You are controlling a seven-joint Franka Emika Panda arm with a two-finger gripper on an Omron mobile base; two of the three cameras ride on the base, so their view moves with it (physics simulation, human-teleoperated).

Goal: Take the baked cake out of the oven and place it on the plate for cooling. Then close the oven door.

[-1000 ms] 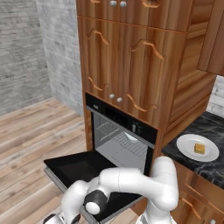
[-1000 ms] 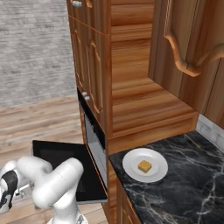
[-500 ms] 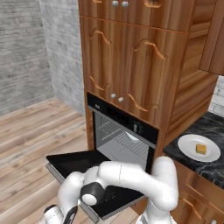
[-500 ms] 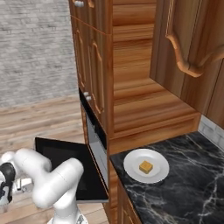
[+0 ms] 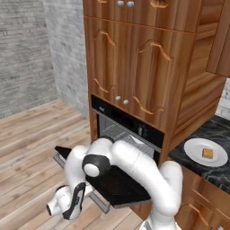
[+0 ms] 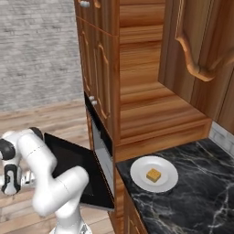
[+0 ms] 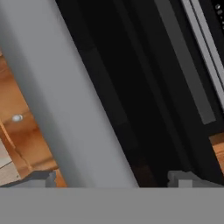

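Note:
The baked cake [image 5: 207, 152] [image 6: 154, 174], a small golden-orange block, lies on the white plate [image 5: 194, 152] [image 6: 139, 171] on the black marble counter. The black oven [image 5: 144, 131] is set in wood cabinetry, its wire rack [image 5: 117, 134] showing. The oven door [image 5: 119, 185] [image 6: 75, 164] hangs open, tilted partway up. My gripper [image 5: 77, 198] [image 6: 11, 177] [image 7: 111, 181] is low at the door's front edge, open. In the hand view the silver bar handle [image 7: 65, 109] runs diagonally between my fingertips [image 7: 40, 178], against the door's dark face.
Brown wooden cabinet doors [image 5: 134, 63] rise above the oven. The marble counter [image 6: 192, 201] lies to the right of the oven. Wood plank floor [image 5: 31, 143] spreads to the left, bounded by a grey brick wall [image 5: 27, 49].
My arm has risen slightly at the door's front edge, starting to lift the door toward closed. The gripper has stayed open. Cake and plate have not moved.

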